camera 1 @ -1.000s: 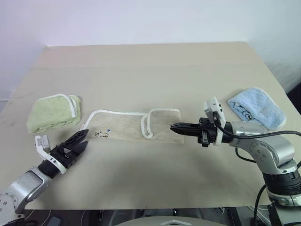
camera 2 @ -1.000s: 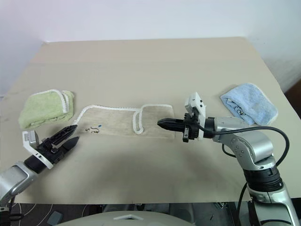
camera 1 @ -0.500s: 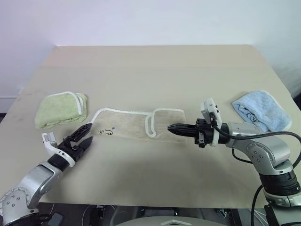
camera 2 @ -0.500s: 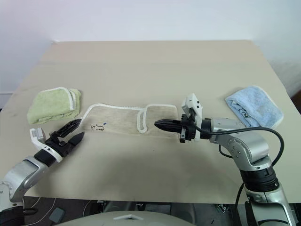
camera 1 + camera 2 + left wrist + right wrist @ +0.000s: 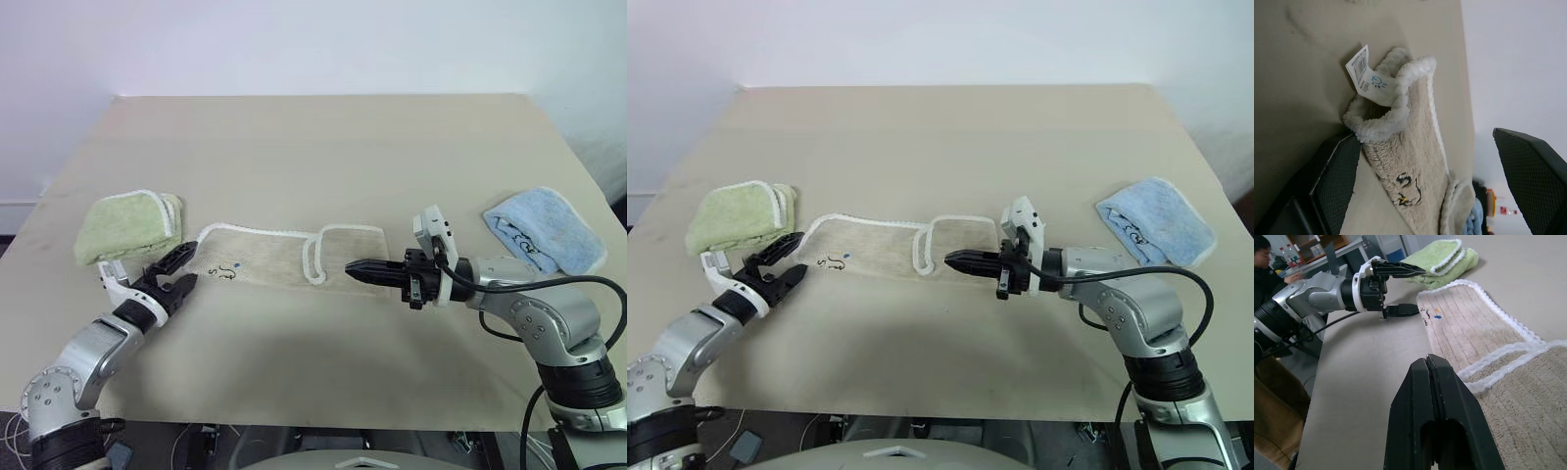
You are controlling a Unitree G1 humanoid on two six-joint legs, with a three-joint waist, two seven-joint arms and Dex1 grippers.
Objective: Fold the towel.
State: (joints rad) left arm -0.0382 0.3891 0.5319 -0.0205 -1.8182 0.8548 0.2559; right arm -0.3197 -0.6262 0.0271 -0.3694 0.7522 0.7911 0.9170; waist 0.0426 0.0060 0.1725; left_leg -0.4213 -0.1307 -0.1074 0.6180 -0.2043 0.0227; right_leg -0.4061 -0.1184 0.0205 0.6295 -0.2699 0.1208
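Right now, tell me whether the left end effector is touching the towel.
Cannot tell. In the left wrist view the open left end effector straddles the towel corner, one finger right against its edge, but no plain contact or gap shows.

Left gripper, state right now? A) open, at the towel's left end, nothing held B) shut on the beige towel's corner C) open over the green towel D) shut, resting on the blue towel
A: the left gripper has its black fingers spread either side of the beige towel end, not closed on it.
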